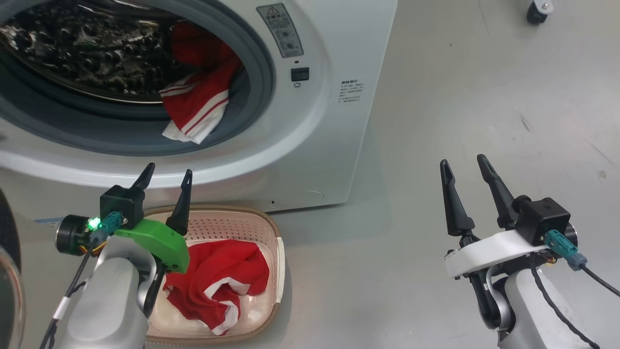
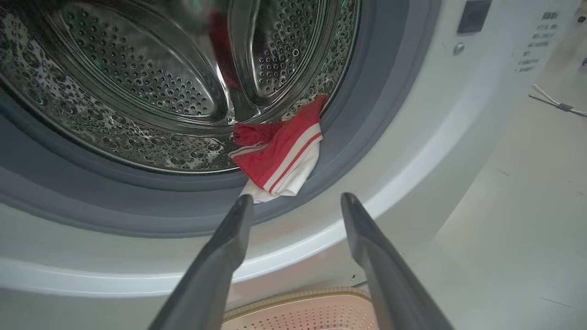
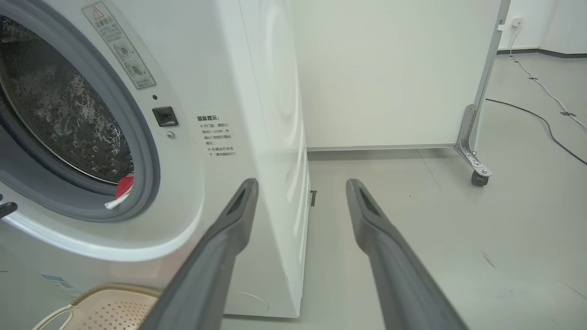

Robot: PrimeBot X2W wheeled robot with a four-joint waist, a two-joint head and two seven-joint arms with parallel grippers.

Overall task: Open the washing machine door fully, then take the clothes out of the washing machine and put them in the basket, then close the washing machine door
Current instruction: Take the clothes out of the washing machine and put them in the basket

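The washing machine (image 1: 319, 121) stands open, showing its steel drum (image 2: 137, 91). The dark rim of the washing machine door (image 1: 8, 252) shows at the far left edge. One piece of the clothes, red with white stripes (image 1: 198, 102), hangs over the grey seal at the drum's lower right. Another red piece (image 1: 218, 281) lies in the cream basket (image 1: 276, 271) on the floor below the opening. My left gripper (image 1: 167, 172) is open above the basket, its tips just short of the hanging piece (image 2: 279, 156). Over bare floor right of the machine, my right gripper (image 1: 462, 162) is open and holds nothing.
A white panel (image 3: 390, 68) on castors (image 3: 479, 176) stands behind the machine's right side. A cable (image 3: 541, 119) runs across the grey floor at the far right. A castor wheel (image 1: 537, 10) sits at the top right.
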